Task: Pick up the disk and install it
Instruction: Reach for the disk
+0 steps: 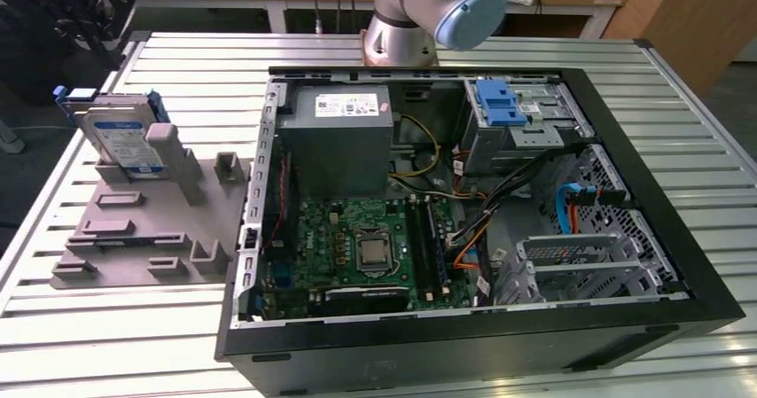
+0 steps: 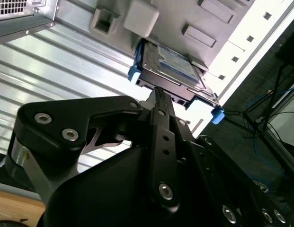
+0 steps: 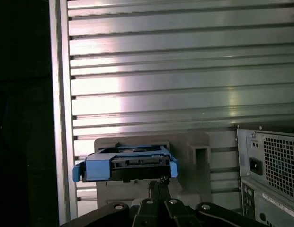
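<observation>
In the exterior view, an open computer case point(image 1: 473, 212) is seen lying on a slatted metal table point(image 1: 119, 336). The disk point(image 1: 122, 139) is found outside the case, on the exterior view's left of it, stood on edge in a grey holder block point(image 1: 142, 225) with its white-and-blue label facing outward. Inside the case, a grey power-supply box point(image 1: 343, 141), a green motherboard point(image 1: 355, 247) and a blue latch piece point(image 1: 502, 105) can be made out. The arm point(image 1: 420, 12) is seen behind the case's far wall.

In the second wrist view, the gripper point(image 2: 156, 91) is shown with its fingers drawn together and nothing held between them. Its tip is pointed at the narrow edge of the disk point(image 2: 170, 71), which is seated in the holder block point(image 2: 184, 21). A corner of the case point(image 2: 23, 14) is visible to one side.

In the first wrist view, the disk point(image 3: 125, 163) is presented end-on, blue rails at both sides, in the holder block point(image 3: 196, 153). The closed gripper point(image 3: 161, 181) is placed just beside that end, seemingly not quite touching it. The vented back of the case point(image 3: 272, 175) is seen near the block, on the table point(image 3: 184, 71).
</observation>
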Motion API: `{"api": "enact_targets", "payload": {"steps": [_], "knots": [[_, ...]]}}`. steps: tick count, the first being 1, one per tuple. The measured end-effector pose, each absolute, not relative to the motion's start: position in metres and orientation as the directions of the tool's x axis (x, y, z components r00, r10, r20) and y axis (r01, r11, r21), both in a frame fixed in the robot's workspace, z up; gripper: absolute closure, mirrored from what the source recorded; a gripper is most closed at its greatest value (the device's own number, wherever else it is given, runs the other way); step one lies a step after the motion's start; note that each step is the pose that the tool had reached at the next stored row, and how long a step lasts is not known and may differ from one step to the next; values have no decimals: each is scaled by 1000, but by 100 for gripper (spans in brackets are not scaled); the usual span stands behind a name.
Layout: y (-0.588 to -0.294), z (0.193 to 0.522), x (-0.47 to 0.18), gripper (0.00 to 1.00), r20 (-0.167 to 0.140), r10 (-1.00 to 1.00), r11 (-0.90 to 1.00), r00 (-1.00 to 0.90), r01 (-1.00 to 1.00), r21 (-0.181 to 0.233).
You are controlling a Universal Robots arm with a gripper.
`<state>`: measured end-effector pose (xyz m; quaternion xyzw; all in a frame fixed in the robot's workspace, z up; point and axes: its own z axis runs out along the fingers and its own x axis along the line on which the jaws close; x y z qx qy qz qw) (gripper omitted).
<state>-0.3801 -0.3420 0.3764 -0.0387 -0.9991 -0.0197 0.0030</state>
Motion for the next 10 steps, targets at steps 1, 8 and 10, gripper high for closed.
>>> {"api": "enact_targets", "payload": {"steps": [1, 8, 10], "knots": [[-341, 376, -383, 89, 7, 77, 996, -997, 78, 39], [-337, 374, -400, 89, 7, 77, 996, -997, 78, 39], [-336, 374, -404, 89, 7, 77, 996, -997, 78, 39]]}}
